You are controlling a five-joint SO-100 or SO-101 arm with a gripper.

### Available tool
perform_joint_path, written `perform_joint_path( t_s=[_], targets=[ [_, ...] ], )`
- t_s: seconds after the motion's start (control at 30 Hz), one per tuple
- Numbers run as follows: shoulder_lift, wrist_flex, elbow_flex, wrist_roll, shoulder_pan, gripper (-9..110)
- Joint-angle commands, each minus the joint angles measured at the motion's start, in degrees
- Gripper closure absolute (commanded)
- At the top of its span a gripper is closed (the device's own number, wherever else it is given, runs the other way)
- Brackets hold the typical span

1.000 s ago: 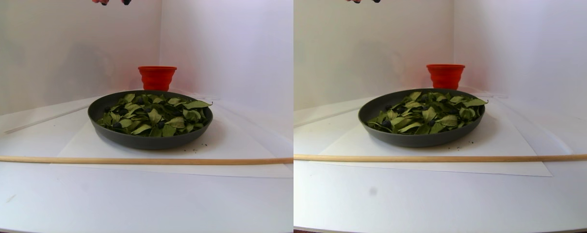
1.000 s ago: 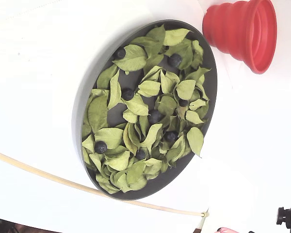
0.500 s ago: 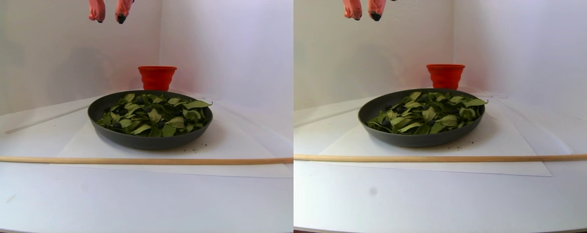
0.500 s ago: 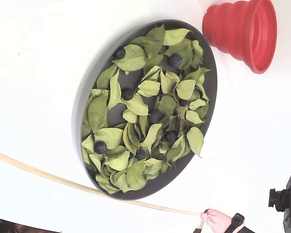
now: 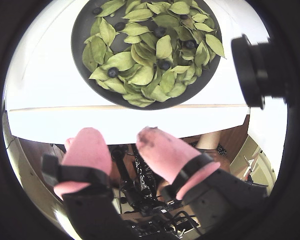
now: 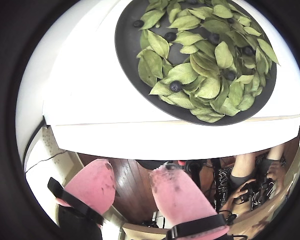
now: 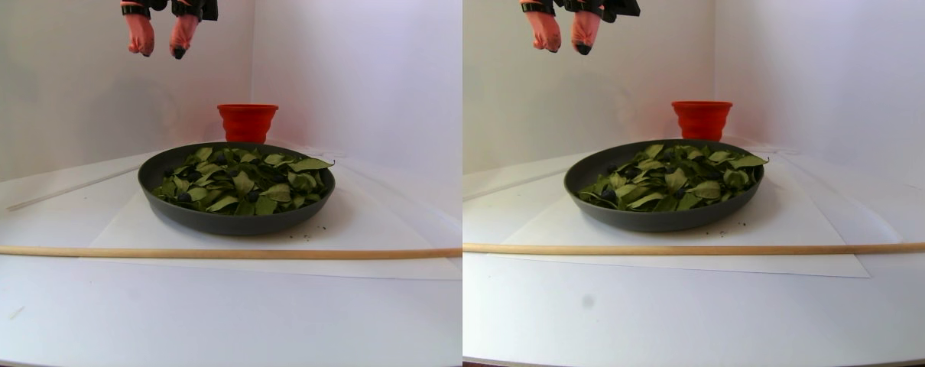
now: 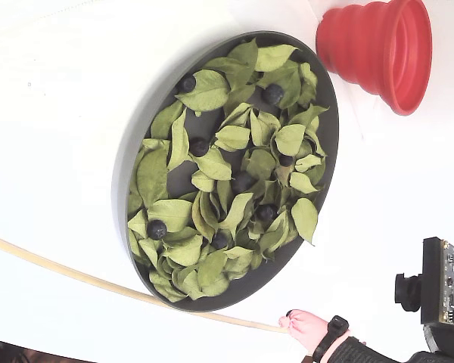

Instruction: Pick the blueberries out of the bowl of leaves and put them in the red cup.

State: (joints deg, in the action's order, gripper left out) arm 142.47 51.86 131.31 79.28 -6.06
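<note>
Since a second ago the gripper (image 7: 157,52) has come down from the top edge of the stereo pair view — fingers slightly apart, holding nothing. The blueberries (image 8: 157,228) lie scattered among the leaves (image 8: 212,162) in the bowl (image 8: 140,125), ahead of and below the fingertips in both wrist views, the nearest berry (image 5: 112,73) toward the bowl's near rim — the red cup (image 8: 378,49) stands just past the far rim.

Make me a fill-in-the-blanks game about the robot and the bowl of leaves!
1. The blueberries lie among the leaves in the dark ___.
2. The cup beside the bowl is colored ___.
3. The pincer hangs ___ the table, holding nothing.
4. The pincer's soft fingers are colored ___.

Missing words: bowl, red, above, pink
</note>
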Motion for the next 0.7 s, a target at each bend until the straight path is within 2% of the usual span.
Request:
perform_joint_path(
  t_s=[0.0,0.67],
  targets=[
    [-0.62,-1.49,-0.44,1.14,-0.44,88],
    [-7.65,-9.93,1.93,4.75,1.76,88]
  ],
)
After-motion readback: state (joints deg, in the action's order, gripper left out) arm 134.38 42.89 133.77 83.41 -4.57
